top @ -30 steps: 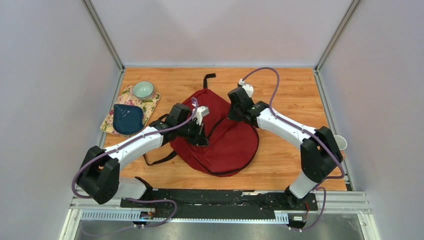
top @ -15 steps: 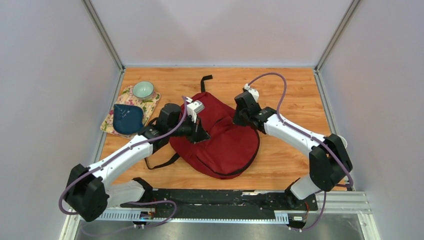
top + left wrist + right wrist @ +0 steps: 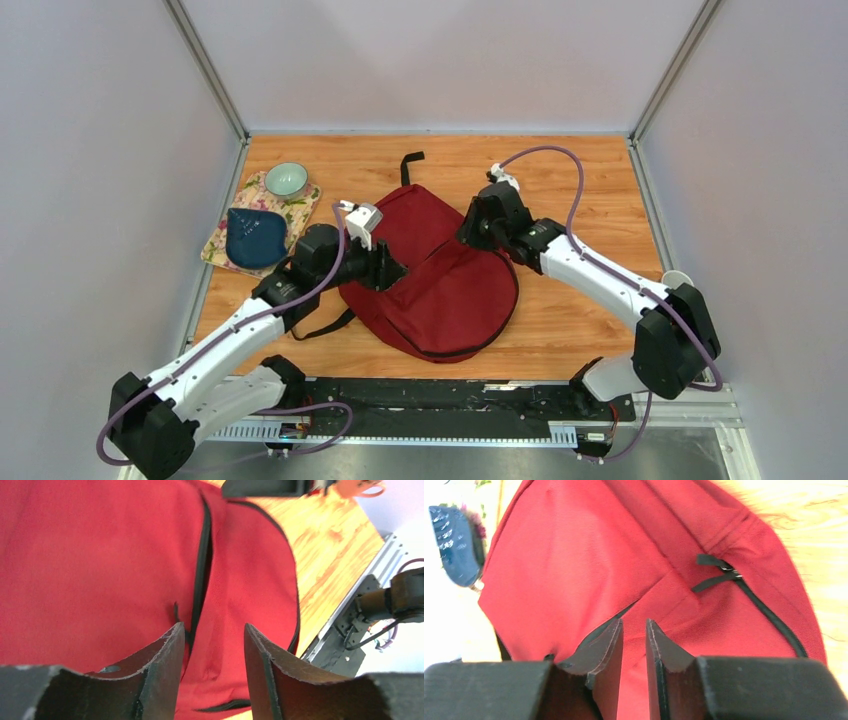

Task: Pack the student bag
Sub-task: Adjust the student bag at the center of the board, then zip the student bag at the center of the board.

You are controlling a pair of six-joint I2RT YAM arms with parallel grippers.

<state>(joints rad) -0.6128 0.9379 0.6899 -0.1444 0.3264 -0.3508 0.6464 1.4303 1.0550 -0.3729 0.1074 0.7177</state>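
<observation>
While the student bag point(image 3: 440, 270) lies flat near the middle of the tabletop point(image 3: 580, 190), front face up and top loop pointing to the far edge, nothing can be seen going into it. Its black zip lines run across the red fabric in both wrist views, and no open mouth is visible, though whether the main zip is fully closed cannot be told. The left claw point(image 3: 212, 630) stands at the bag's left edge with its fingers moderately apart and nothing between them, only bag fabric beyond. The right claw point(image 3: 634, 625) sits over the bag's upper right part with a narrow gap between its fingers, and no fabric or zip pull appears pinched there. To the left of the bag, and apart from it, a dark blue dish point(image 3: 254, 236) and a pale green bowl point(image 3: 286, 180) rest on a floral mat point(image 3: 300, 208). Judged from this layout, packing is at an early stage: the bag has yet to be opened, and the loose items have yet to be loaded and zipped in.
</observation>
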